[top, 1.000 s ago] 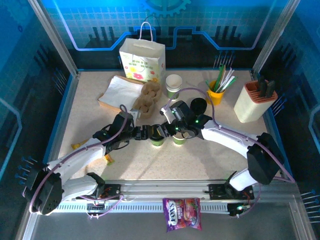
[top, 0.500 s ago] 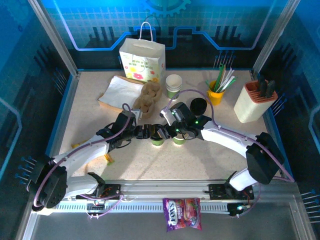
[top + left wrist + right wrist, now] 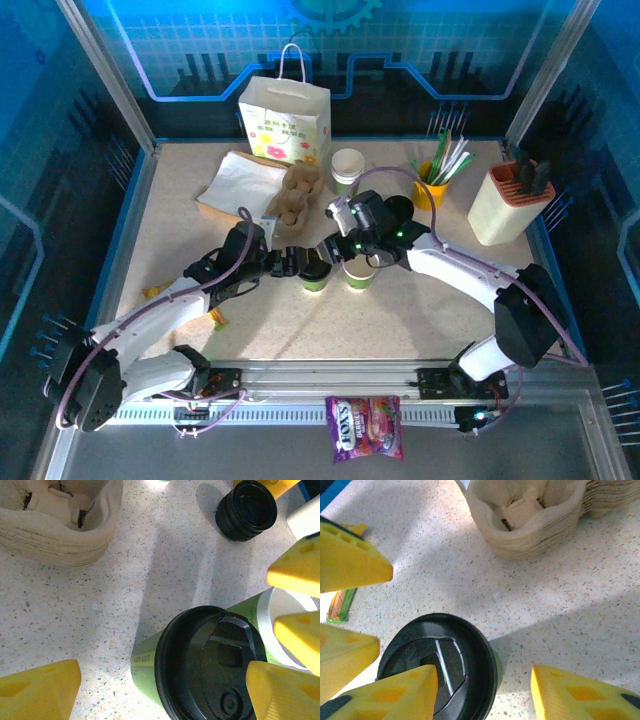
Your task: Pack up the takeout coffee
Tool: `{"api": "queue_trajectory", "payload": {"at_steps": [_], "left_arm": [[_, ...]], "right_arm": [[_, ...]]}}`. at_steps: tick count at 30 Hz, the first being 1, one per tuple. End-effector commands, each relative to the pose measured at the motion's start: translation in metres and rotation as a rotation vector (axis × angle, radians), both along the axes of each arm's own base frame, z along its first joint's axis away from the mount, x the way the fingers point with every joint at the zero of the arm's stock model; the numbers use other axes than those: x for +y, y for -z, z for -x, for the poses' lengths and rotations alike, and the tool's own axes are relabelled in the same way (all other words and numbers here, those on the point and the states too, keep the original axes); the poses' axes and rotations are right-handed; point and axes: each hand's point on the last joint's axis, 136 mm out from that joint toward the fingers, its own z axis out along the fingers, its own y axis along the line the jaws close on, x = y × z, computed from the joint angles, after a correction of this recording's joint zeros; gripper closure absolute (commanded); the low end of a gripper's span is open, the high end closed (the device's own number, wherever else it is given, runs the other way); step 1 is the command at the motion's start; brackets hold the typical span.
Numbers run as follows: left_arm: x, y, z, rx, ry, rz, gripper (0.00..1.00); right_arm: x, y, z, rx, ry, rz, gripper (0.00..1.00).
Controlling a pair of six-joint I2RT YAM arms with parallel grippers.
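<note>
Tabletop [image 3: 420, 320], pale and speckled, carries everything. At its far edge stands the white flower-printed bag [image 3: 285, 122], upright with its handles up. A beige holder [image 3: 500, 212] with dark handles sticking out of it sits at the far right. Flat paper bags [image 3: 238, 182] lie in front of the flowered bag, and the stack of pulp cup carriers [image 3: 293, 197] lies just beside them. Further right are a stack of paper cups [image 3: 347, 170], a yellow cup of straws [image 3: 432, 188] and a short stack of black lids [image 3: 398, 212].

Both coffee cups stand upright side by side at the middle of the table, near the carriers. The lidded cup [image 3: 200, 670] is on the left, its black lid on. The open cup [image 3: 358, 272], touching or almost touching it on the right, shows a bare white mouth.

The left gripper [image 3: 164, 682] is spread wide around the lidded cup. One finger overlaps the lid's edge in the left wrist view, and the other stands clear of the cup wall, so nothing is clamped. The right gripper [image 3: 485, 680] hangs over the pair with its fingers apart. Bare table and the lid's edge lie between them, and it grasps nothing.
</note>
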Motion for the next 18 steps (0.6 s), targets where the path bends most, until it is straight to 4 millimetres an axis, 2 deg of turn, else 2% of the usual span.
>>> {"api": "queue_trajectory", "payload": {"at_steps": [1,8,15,18], "left_arm": [[0.002,0.01,0.008,0.016,0.012,-0.021,0.13],[-0.005,0.024,0.012,0.051,0.048,-0.05,0.13],[-0.001,0.044,0.021,0.092,0.048,-0.087,0.13],[0.002,0.05,0.024,0.106,0.046,-0.097,0.13]], "right_arm": [[0.011,-0.008,-0.006,0.015,-0.009,-0.051,0.47],[0.016,0.005,-0.011,0.038,-0.019,-0.042,0.47],[0.007,0.046,-0.004,0.098,-0.004,0.026,0.48],[0.003,0.058,-0.001,0.117,0.0,0.05,0.49]]}}
